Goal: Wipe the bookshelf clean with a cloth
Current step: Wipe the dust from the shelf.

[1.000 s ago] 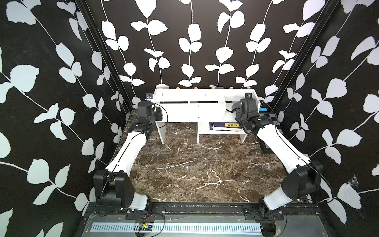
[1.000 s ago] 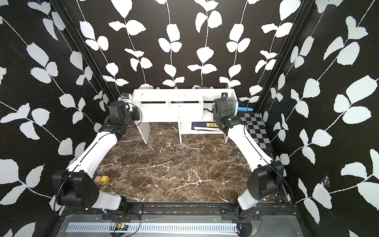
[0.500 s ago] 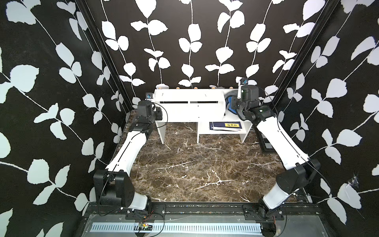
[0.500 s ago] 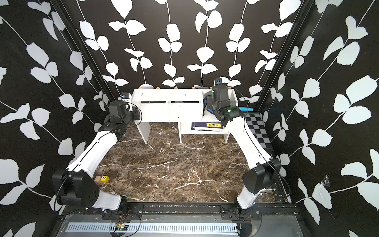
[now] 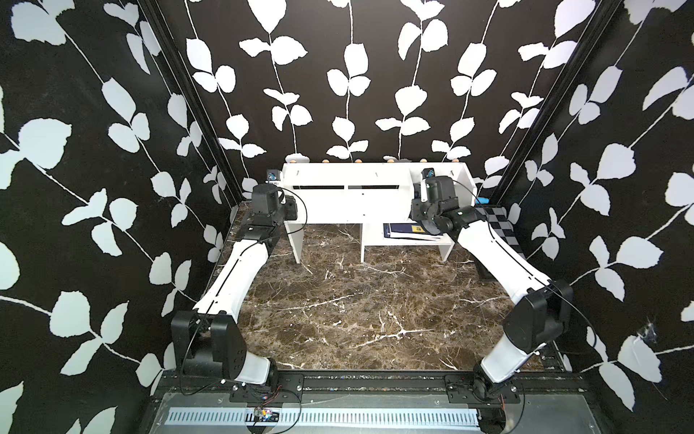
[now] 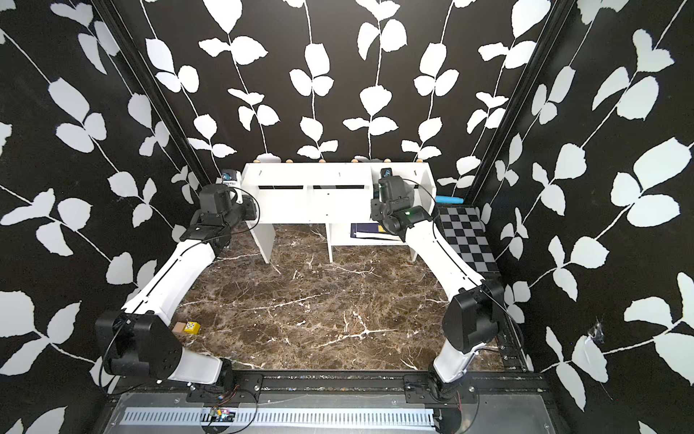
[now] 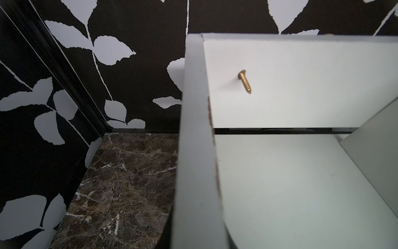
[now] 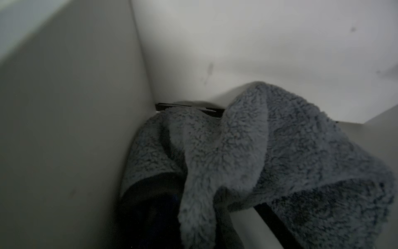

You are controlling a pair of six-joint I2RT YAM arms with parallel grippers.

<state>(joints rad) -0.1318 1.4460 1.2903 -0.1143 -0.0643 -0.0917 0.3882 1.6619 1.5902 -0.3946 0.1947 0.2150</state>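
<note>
Marble tabletop, one white bookshelf, one grey cloth inside it

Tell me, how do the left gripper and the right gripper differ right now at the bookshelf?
The right gripper is shut on the grey cloth, bunched in a corner; no cloth shows at the left gripper. The right gripper reaches inside the bookshelf at one end; the left gripper sits at its opposite end panel. Both are up at the bookshelf's top.
</note>
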